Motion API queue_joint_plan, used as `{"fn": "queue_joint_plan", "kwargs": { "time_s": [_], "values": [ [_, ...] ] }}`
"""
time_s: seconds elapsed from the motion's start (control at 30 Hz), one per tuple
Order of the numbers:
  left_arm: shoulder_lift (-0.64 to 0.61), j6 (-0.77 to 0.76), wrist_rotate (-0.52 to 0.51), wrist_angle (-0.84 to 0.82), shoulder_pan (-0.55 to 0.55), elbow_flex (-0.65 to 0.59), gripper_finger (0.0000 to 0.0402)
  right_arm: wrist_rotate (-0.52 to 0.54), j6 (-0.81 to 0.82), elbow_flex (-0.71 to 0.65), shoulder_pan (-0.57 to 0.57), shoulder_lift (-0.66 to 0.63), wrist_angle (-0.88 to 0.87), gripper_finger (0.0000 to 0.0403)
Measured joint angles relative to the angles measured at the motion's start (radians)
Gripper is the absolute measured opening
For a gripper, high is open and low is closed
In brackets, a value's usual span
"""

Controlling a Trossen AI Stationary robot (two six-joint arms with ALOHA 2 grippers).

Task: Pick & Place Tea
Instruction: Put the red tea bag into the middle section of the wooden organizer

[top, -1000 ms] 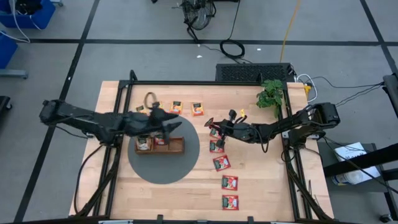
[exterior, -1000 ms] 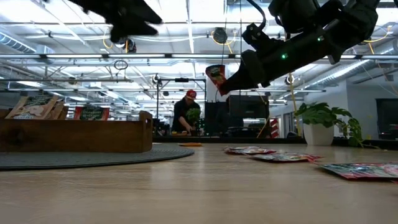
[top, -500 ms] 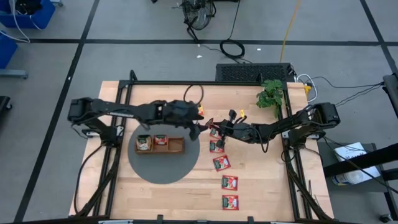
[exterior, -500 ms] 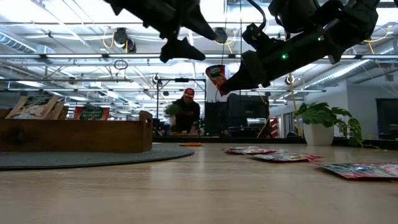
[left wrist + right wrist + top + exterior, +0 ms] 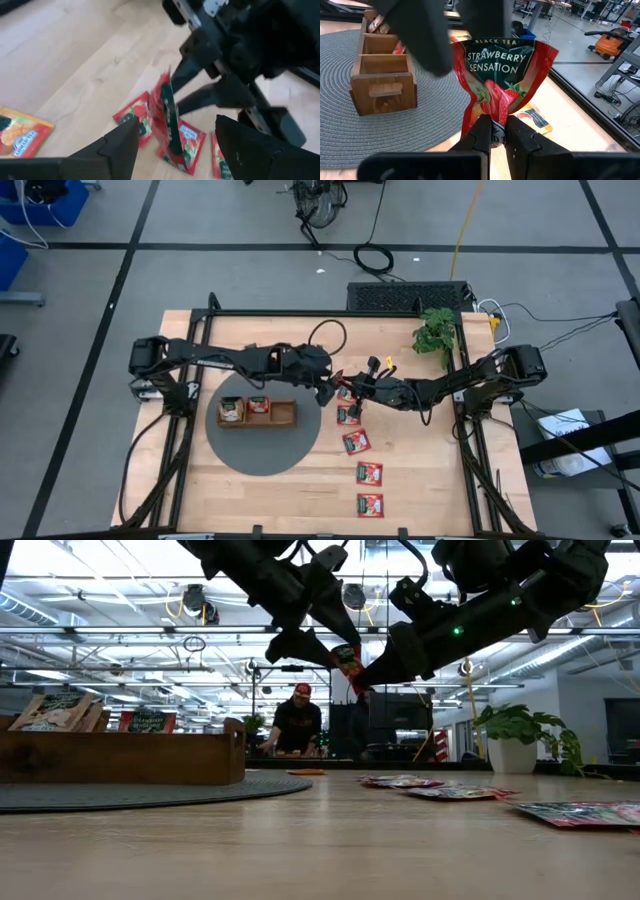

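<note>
My right gripper [image 5: 347,387] is shut on a red-and-green strawberry tea packet [image 5: 502,75] and holds it in the air right of the wooden tray [image 5: 257,412]. My left gripper [image 5: 172,150] is open. It reaches from the left, and its fingers stand on either side of that packet [image 5: 167,117]; I cannot tell whether they touch it. In the low view the packet [image 5: 348,660] hangs between both grippers. Several red packets [image 5: 356,442] lie flat on the table below. The tray holds a white-green packet [image 5: 232,410] and a red one [image 5: 258,405]. My right gripper pinches the packet's edge opposite its printed top [image 5: 492,122] between its two fingers. It comes from the table's right side, slanting slightly down. The packet is lifted clear of the table and sticks out beyond the fingertips, its foil creased near the pinch.
The tray sits on a round grey mat [image 5: 262,452]. An orange packet [image 5: 20,132] lies on the wood toward the far side. A potted plant [image 5: 436,332] stands at the far right corner. A person [image 5: 297,720] stands beyond the table's far edge.
My left gripper has swung from above the tray toward the table's right and stopped at the packet held by my right gripper, its fingers now around that packet. The right arm and the packet have kept still.
</note>
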Motion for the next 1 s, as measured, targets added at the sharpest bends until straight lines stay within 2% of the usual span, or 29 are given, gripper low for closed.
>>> {"fn": "queue_joint_plan", "kwargs": {
  "time_s": [0.23,0.37,0.57,0.73,0.77,0.87,1.0],
  "values": [
    [-0.001,-0.002,-0.017,0.006,0.011,0.000,0.0241,0.000,-0.004,0.000,0.007,0.000,0.000,0.0019],
    [-0.001,-0.002,-0.021,0.015,0.016,0.000,0.0217,0.000,-0.004,0.000,0.007,0.000,0.000,0.0019],
    [-0.001,0.003,-0.014,0.012,0.016,0.000,0.0137,0.000,-0.004,0.000,0.007,0.000,0.000,0.0019],
    [-0.001,0.042,0.009,-0.007,0.016,0.000,0.0027,0.000,-0.003,0.000,0.006,0.000,-0.002,0.0019],
    [-0.001,0.054,0.018,-0.009,0.016,0.000,0.0014,0.000,-0.001,0.000,0.006,0.000,-0.003,0.0019],
    [-0.002,0.105,0.052,-0.031,0.017,0.000,0.0006,-0.003,0.005,0.000,0.007,0.000,-0.005,0.0033],
    [-0.042,0.140,0.042,-0.158,0.015,-0.001,0.0004,0.000,0.003,0.000,0.007,-0.001,0.004,0.0085]
  ]
}}
